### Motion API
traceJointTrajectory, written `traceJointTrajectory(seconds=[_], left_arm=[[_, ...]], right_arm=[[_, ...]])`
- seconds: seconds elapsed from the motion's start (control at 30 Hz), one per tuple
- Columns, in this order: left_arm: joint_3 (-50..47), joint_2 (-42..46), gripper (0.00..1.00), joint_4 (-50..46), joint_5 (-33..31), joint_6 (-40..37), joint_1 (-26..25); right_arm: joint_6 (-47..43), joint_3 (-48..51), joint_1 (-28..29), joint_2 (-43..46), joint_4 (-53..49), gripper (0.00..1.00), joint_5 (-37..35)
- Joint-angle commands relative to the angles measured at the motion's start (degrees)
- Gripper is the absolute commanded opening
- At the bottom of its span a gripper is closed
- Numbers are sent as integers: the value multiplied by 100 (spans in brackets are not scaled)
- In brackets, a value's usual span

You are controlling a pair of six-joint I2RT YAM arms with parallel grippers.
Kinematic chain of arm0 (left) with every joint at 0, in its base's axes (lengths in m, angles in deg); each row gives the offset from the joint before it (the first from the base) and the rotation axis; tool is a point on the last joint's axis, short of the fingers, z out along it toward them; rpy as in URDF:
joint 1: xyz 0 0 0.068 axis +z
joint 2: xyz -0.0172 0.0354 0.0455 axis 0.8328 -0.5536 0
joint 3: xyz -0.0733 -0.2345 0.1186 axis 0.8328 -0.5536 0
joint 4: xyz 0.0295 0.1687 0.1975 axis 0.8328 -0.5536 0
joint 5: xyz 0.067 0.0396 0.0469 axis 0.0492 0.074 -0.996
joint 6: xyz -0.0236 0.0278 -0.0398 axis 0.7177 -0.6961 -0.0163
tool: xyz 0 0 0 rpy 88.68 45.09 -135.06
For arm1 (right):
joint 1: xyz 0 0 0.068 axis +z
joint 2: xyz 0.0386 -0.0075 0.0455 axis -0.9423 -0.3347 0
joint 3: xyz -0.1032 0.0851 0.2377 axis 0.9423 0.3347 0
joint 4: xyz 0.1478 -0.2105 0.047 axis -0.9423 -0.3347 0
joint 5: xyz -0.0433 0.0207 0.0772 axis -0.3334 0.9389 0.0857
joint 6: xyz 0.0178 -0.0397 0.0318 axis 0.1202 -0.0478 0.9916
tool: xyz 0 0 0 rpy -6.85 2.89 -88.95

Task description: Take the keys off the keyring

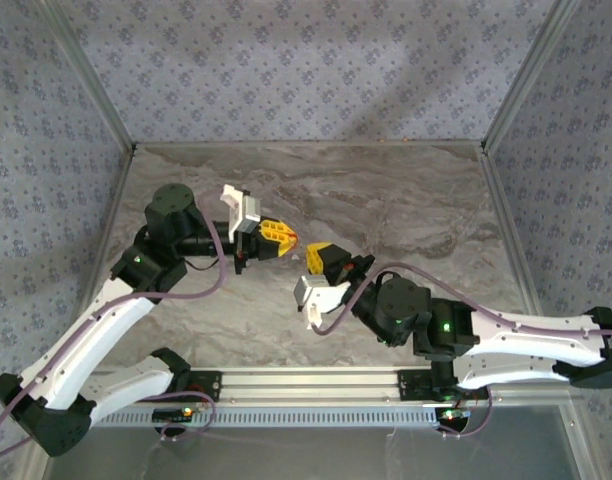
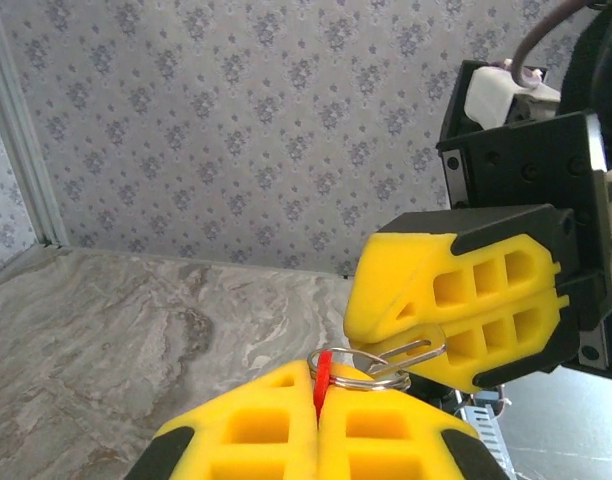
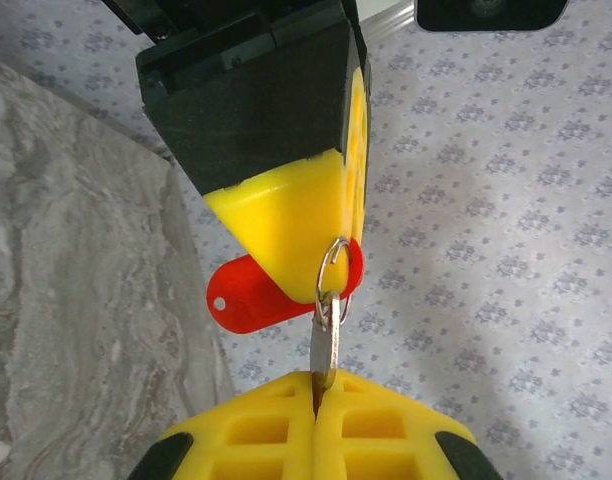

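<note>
The keyring is a red plastic tag (image 3: 248, 297) with a silvery split ring (image 3: 332, 268). It is held in the air between the two arms, above the marble table top (image 1: 406, 205). My left gripper (image 2: 319, 400) is shut on the red tag (image 2: 323, 378), with the ring (image 2: 358, 368) lying across its yellow tips. My right gripper (image 3: 315, 385) is shut on a silvery key (image 3: 324, 345) that hangs from the ring. In the top view the left gripper (image 1: 282, 239) and the right gripper (image 1: 317, 256) meet tip to tip. The key's blade is hidden between the right pads.
Patterned fabric walls (image 1: 306, 70) enclose the table on three sides, with metal frame posts (image 1: 91, 90) at the corners. An aluminium rail (image 1: 306, 385) carries both arm bases along the near edge. Purple cables (image 1: 211, 285) loop off each wrist.
</note>
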Motion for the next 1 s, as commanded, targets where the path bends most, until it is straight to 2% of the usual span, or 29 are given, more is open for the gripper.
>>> traceJointTrajectory(seconds=[0.0,0.23,0.3,0.43,0.6,0.63,0.8,0.97], left_arm=[[259,-122,0,71,-511,229,-10],[218,-92,0,-14,-741,183,-64],[167,-110,0,25,-730,230,-64],[-64,13,0,17,-726,155,-60],[-500,294,0,258,-836,178,-56],[-631,364,0,389,-859,210,-53],[-1178,614,0,1194,-855,551,-55],[-1538,747,0,1832,-844,780,-98]], right_arm=[[-701,222,254,-401,338,0,444],[-1702,551,286,-1069,2262,0,81],[-1366,439,223,-1111,2218,0,196],[565,-318,-228,-658,423,0,838],[2372,-1329,-825,-569,-1914,0,1844],[2555,-1688,-983,-572,-2312,0,2192],[3356,-2597,-1468,-740,-3851,0,2999],[3541,-3159,-1488,-1080,-4669,0,2993]])
